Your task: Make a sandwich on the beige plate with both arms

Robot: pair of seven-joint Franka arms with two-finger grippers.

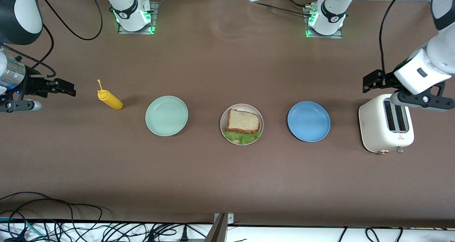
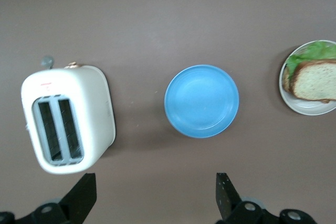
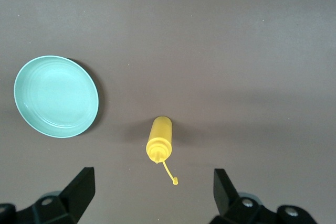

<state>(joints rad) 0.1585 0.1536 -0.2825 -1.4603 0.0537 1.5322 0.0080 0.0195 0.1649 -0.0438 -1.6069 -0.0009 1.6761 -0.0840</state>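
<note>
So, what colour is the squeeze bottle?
Yellow; the bottle shows best in the right wrist view.

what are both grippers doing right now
left gripper: jaws open, holding nothing, up beside the toaster.
right gripper: jaws open, holding nothing, up near the yellow squeeze bottle.

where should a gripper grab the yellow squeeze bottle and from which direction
Probably around the middle of the yellow squeeze bottle's round body, coming straight down from above. It appears to stand upright on the table, nozzle pointing up, so the fingers should close across its width. The thin nozzle and dangling cap look too slim to hold.
</note>
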